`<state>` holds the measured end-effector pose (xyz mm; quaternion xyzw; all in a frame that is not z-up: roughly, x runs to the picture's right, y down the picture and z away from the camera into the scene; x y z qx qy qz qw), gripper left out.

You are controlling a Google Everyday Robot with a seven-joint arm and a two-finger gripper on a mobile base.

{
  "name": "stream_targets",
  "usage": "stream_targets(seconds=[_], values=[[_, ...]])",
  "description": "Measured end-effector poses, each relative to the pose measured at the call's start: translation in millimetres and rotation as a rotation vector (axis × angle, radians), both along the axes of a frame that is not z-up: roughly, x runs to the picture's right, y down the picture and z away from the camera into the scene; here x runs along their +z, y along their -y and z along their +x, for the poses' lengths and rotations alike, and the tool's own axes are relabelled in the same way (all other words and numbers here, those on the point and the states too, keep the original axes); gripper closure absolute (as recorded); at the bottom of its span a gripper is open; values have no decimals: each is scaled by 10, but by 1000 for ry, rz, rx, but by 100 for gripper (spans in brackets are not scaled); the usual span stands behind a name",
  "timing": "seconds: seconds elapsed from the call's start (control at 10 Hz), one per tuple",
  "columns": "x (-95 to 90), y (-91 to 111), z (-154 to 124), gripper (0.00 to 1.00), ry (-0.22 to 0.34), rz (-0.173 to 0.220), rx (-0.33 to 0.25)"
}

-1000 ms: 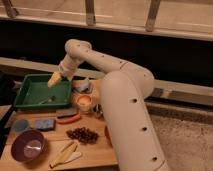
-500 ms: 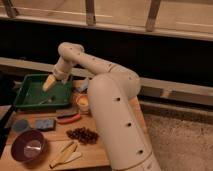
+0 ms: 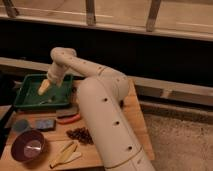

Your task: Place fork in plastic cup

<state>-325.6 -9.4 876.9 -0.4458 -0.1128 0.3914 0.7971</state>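
My gripper (image 3: 44, 88), with pale yellow fingertips, hangs over the middle of the green tray (image 3: 24, 101) at the table's back left and holds nothing. Its fingers look open. A faint slim pale thing (image 3: 46, 102) lies on the tray floor just below the gripper; it may be the fork, but I cannot tell for sure. The plastic cup (image 3: 21, 125), small and dull blue-grey, stands in front of the tray near the left edge, well apart from the gripper.
A purple bowl (image 3: 28, 146) sits at the front left. A blue-grey block (image 3: 45, 123) lies beside the cup, then a red and black tool (image 3: 68, 118), a dark brown cluster (image 3: 80, 135) and a yellow peeled banana (image 3: 65, 154). My white arm (image 3: 107, 115) covers the table's right half.
The gripper has moved left and down, from the tray's right rim to over its middle. The arm has swung with it and now hides the cups at the tray's right.
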Motion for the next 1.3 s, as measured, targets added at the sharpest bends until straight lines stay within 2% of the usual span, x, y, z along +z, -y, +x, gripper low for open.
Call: stream_targets(seconds=[0.5, 0.7, 0.9, 1.1, 1.3], values=[[3, -13, -21, 20, 7, 12, 4], [56, -78, 25, 20, -36, 19, -7], [153, -171, 14, 20, -100, 46, -38], [185, -163, 37, 20, -116, 44, -33], [267, -189, 50, 20, -114, 19, -3]])
